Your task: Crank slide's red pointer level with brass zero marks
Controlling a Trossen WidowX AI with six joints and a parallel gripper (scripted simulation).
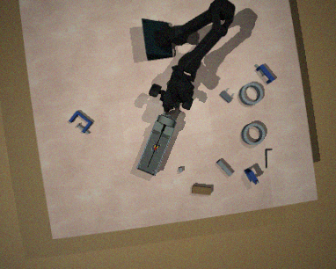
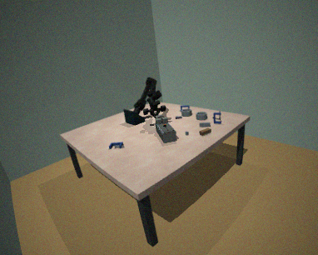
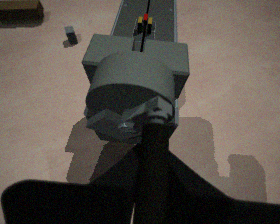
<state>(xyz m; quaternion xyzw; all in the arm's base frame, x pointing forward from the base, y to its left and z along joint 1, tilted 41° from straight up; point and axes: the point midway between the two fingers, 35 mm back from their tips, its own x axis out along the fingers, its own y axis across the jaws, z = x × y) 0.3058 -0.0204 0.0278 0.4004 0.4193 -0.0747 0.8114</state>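
Observation:
The grey machine (image 1: 145, 163) (image 2: 168, 134) (image 3: 164, 24) stands on the table, with a slotted top and a round drum (image 3: 123, 72) at the crank end. The slide's red pointer (image 3: 145, 17) shows between the two brass marks (image 3: 140, 24) (image 3: 150, 24); in the wrist view it sits near their end farther from the crank, and exact level is hard to tell. My gripper (image 3: 149, 150) is at the crank end, shut on the crank handle, whose grey end (image 3: 158, 116) shows just ahead of the dark fingers. The fingertips and most of the handle are dark or hidden.
Right of the machine in the top view are two grey rings (image 1: 252, 93) (image 1: 253, 133), a brown block (image 1: 202, 189), a grey block (image 1: 224, 167), a small grey piece (image 1: 181, 169) and a black hex key (image 1: 266, 159). A blue clamp (image 1: 81, 119) lies to the left.

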